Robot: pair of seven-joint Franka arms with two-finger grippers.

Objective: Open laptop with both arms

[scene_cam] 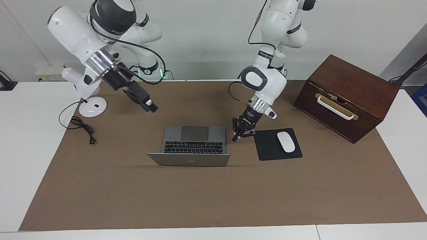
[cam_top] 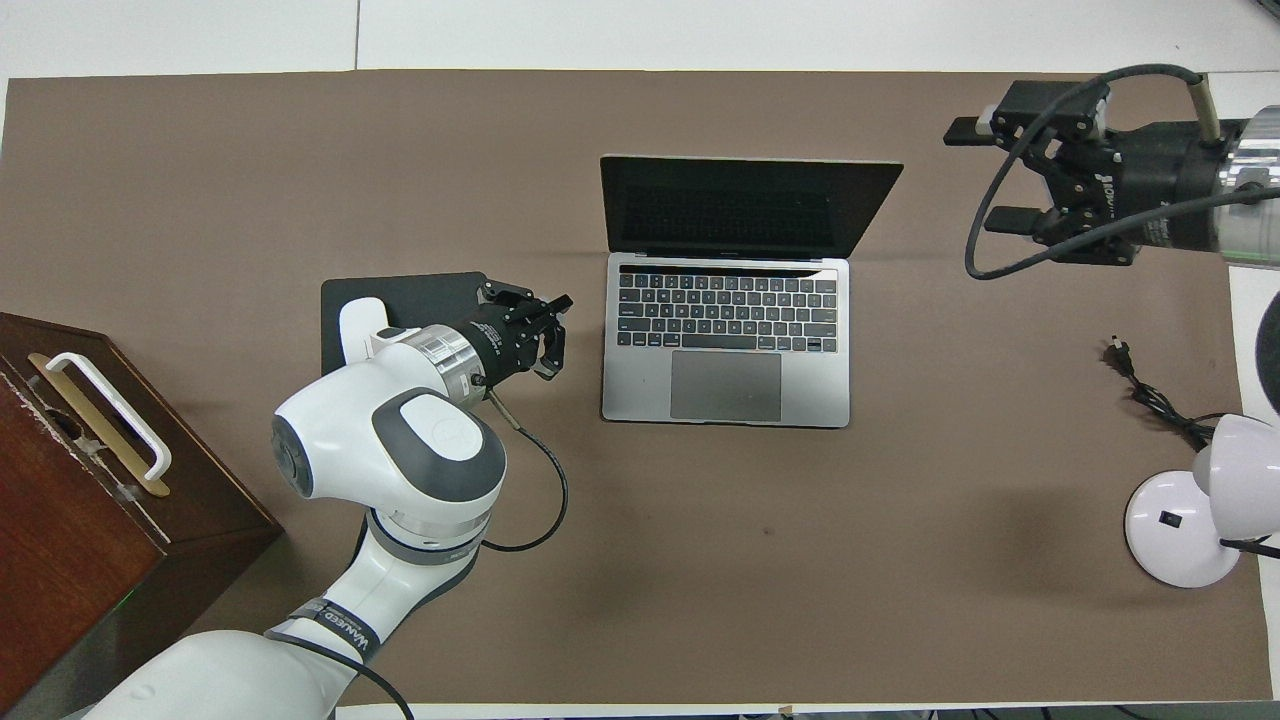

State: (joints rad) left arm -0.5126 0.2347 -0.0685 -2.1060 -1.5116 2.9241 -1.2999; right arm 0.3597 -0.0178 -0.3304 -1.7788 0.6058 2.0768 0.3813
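1. Silver-grey metal catches our eye first: the laptop (scene_cam: 193, 145) (cam_top: 726, 300) stands open on the brown mat (scene_cam: 213, 200) (cam_top: 640, 560) that covers the bench (scene_cam: 20, 140), its dark screen raised on the edge away from the robots and its keyboard and trackpad bare.
2. We see the left gripper (scene_cam: 237, 137) (cam_top: 556, 318) low between the laptop and the black mouse pad (scene_cam: 277, 146) (cam_top: 440, 290), just beside the laptop's edge toward the left arm's end of the bench and apart from it.
3. Its fingers are closed together and we see nothing between them.
4. We find the right gripper (scene_cam: 152, 107) (cam_top: 975, 170) up in the air over bare mat, well apart from the laptop, toward the right arm's end of the bench.
5. Its fingers stand spread apart (clearest from overhead) and carry nothing.
6. On the mouse pad lies a white mouse (scene_cam: 286, 142) (cam_top: 356, 318), half covered from overhead by the left wrist.
7. We note a wooden box (scene_cam: 347, 96) (cam_top: 100, 520) with a white handle at the left arm's end.
8. At the right arm's end stands a white desk lamp (scene_cam: 87, 96) (cam_top: 1200, 500) with its loose black cord (scene_cam: 81, 126) (cam_top: 1150, 395).
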